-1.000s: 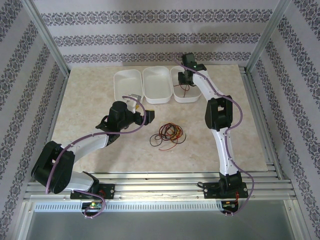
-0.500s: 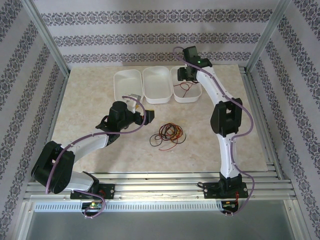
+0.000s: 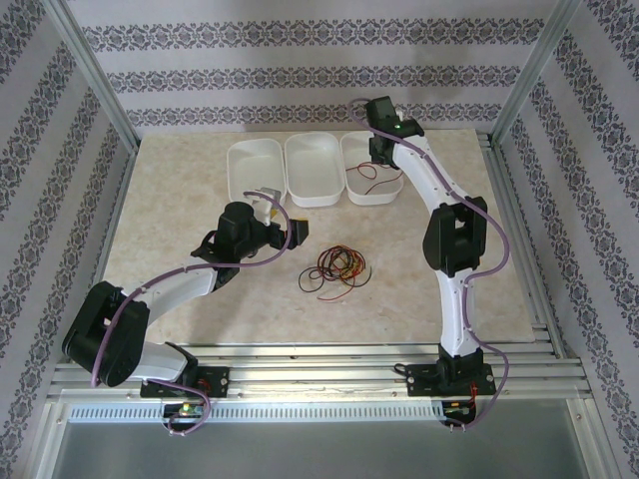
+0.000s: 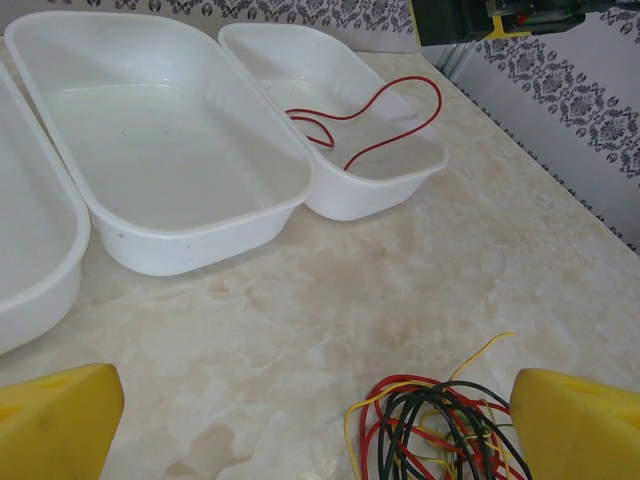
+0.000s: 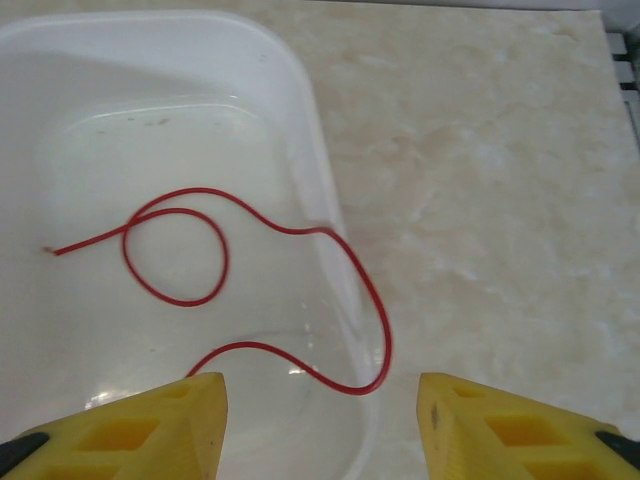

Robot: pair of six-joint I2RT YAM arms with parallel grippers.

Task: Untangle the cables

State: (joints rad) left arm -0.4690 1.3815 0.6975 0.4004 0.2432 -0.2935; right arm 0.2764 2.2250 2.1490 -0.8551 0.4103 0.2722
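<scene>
A: Looking from above, what is different?
B: The right claw was low in the right tub a second ago. Now it is lifted higher. A red cable lies in that tub. The left arm has not moved. The tangled cables sit in the same spot on the worktop.
A: And the left wrist view?
B: The left claw is wide open and holds nothing. The tangled cables lie just by its right finger.
A: The right wrist view?
B: The right claw's fingers stand apart and empty above the red cable. One bend rests on the tub's rim.
</scene>
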